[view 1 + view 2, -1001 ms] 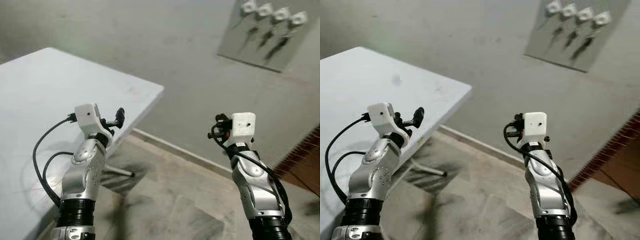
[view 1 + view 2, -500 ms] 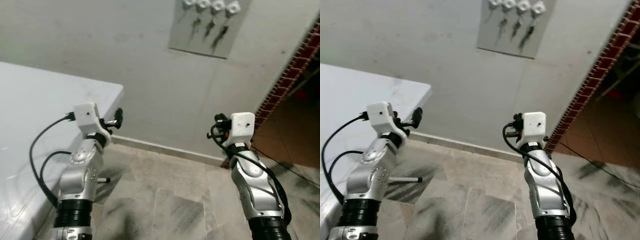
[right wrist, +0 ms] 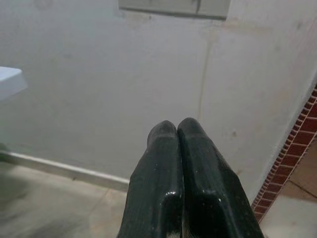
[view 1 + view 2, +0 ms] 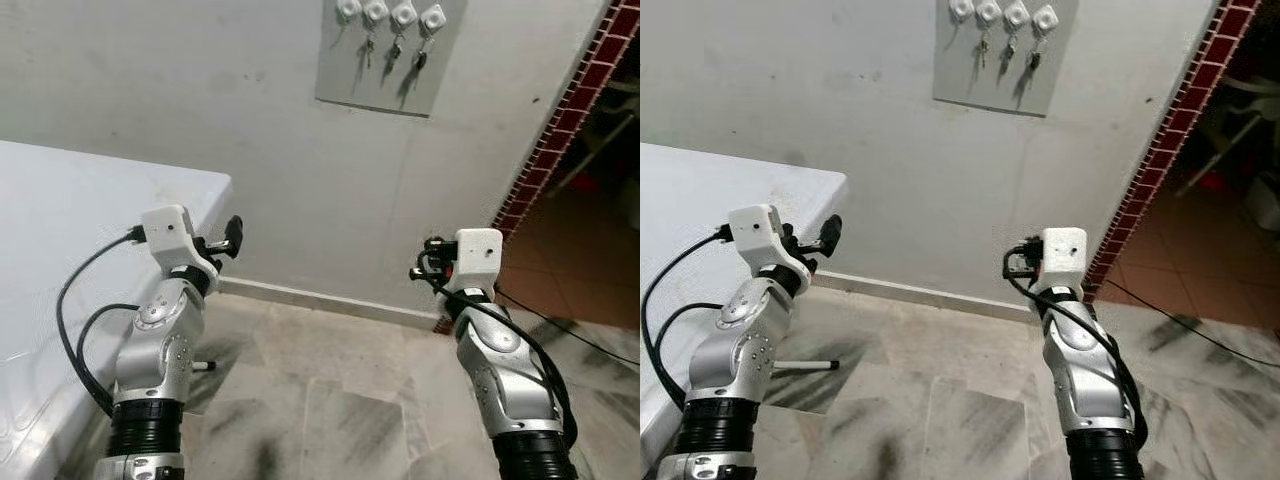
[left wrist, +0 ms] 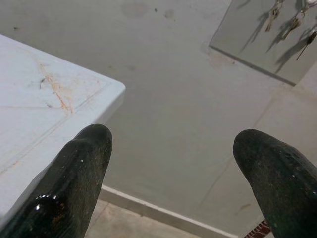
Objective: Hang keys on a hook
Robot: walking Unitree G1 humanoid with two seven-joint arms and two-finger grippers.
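A grey key board hangs high on the wall ahead, with a row of white hooks along its top. Small keys dangle from several of them. My left gripper is raised at chest height beside the white table, open, with nothing between its fingers. My right gripper is held up facing the wall below the board, its fingers pressed shut, and no key can be seen in them. Both grippers are well short of the wall and below the board.
The white table's corner juts toward the wall on my left, and its leg reaches the marble floor. On the right a red brick edge frames a doorway. A black cable lies on the floor there.
The camera has swung right and levelled, so the key board has come to the top centre and the doorway into sight. Both arms keep the same pose.
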